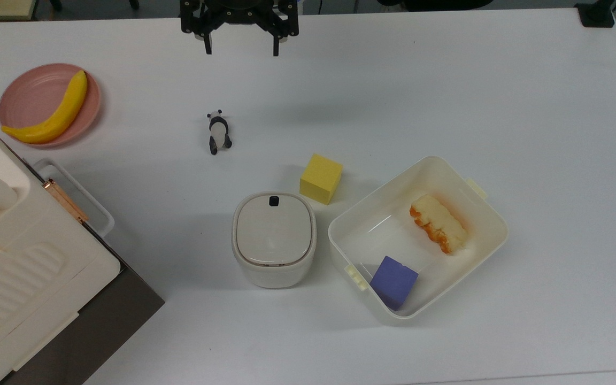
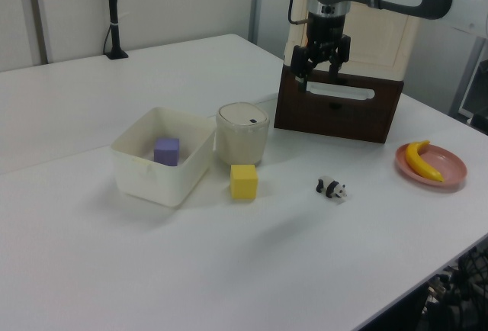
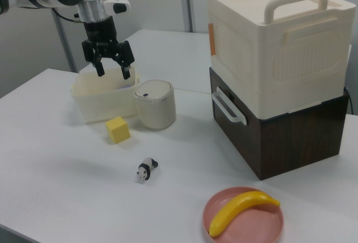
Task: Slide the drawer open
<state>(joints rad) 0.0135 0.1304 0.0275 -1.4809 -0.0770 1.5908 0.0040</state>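
Banana point(image 3: 241, 210) on pink plate point(image 3: 263, 229); tub point(image 1: 490, 224) w/ purple block point(image 1: 393, 280), bread point(image 1: 439, 223); drawer point(image 3: 279, 136) shut; claw point(image 1: 241, 47) open.

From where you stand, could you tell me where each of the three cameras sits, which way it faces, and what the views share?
Top view: overhead, looking straight down at the table; the gripper hangs at its top edge.
Left view: raised at the table's side, facing the drawer front and its handle; gripper, wrist and arm show.
Right view: the opposite side, behind the banana; gripper and forearm at its upper left.
All three share the panda figurine.
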